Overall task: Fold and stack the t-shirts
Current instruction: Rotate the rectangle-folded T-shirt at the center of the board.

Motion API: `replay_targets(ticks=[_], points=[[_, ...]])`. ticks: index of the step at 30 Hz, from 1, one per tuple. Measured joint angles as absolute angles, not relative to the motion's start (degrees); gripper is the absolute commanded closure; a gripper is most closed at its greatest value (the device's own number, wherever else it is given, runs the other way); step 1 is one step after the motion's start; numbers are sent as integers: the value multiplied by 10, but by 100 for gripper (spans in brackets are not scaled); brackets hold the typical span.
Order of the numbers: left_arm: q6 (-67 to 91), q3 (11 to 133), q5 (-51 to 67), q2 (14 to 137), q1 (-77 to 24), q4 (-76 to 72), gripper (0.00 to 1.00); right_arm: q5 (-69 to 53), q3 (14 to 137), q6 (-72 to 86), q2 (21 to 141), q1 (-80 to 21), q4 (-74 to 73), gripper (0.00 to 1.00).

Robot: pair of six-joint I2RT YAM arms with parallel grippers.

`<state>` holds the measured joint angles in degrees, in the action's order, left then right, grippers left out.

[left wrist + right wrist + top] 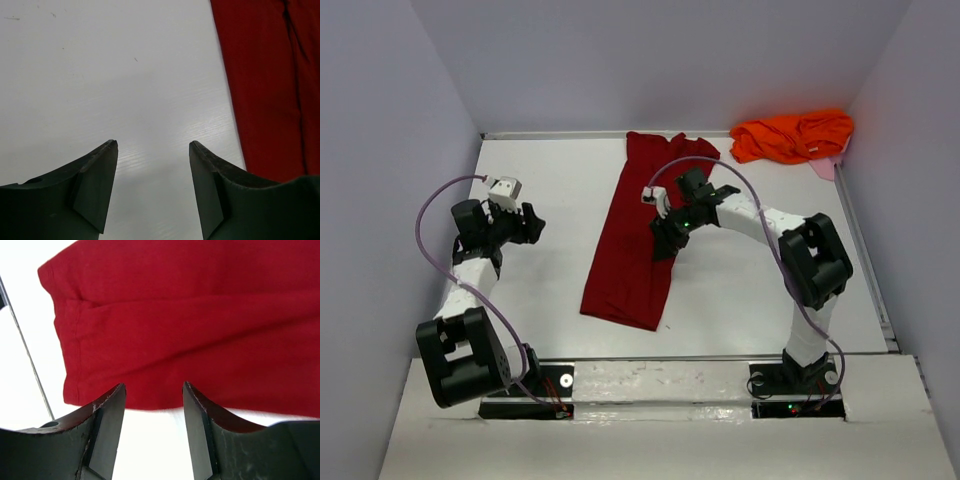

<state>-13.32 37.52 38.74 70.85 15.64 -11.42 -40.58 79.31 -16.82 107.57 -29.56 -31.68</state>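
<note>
Right gripper (154, 386): jaws wide, nothing between them, hanging just above the right long edge of the red shirt (200, 315), about mid-length. Left gripper (152, 145): jaws also wide and empty, over bare table (100, 75), left of the red shirt and not touching it.

Red shirt lay in the middle of the table as a long narrow strip with its sides folded in. It ran from the far edge toward the near side, slanting a little left. Layers looked flat, with a seam ridge showing along the length. Orange shirt (790, 137) sat bunched in the far right corner, unfolded, well apart from the red one.

Handling, as judged: light, limp cloth with no stiffness. It would likely sag and drag if lifted at one point, and the layers could slip apart. Best hold looked to be a pinch through all layers at the two corners of one end, one gripper each, then carried over to halve the strip.

Count: two shirts, one red and one orange, plus a pink cloth partly under the orange one; two grippers, both free.
</note>
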Motion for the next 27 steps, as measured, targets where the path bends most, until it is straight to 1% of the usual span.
replay_targets(ticks=[7,10,16,21,27], points=[[-124,375,352,690,159,-140,31,-374,815,-167,1137,-408,-304,46],[-125,375,342,675,159,-148,31,-368,835,-165,1155,-438,-303,46],[-125,375,325,677,159,-145,31,-360,840,-163,1162,-465,-302,46],[-125,375,323,677,159,-139,30,-358,831,-163,1181,-469,-301,46],[-125,380,322,678,159,-131,30,-359,814,-169,1178,-465,-289,47]])
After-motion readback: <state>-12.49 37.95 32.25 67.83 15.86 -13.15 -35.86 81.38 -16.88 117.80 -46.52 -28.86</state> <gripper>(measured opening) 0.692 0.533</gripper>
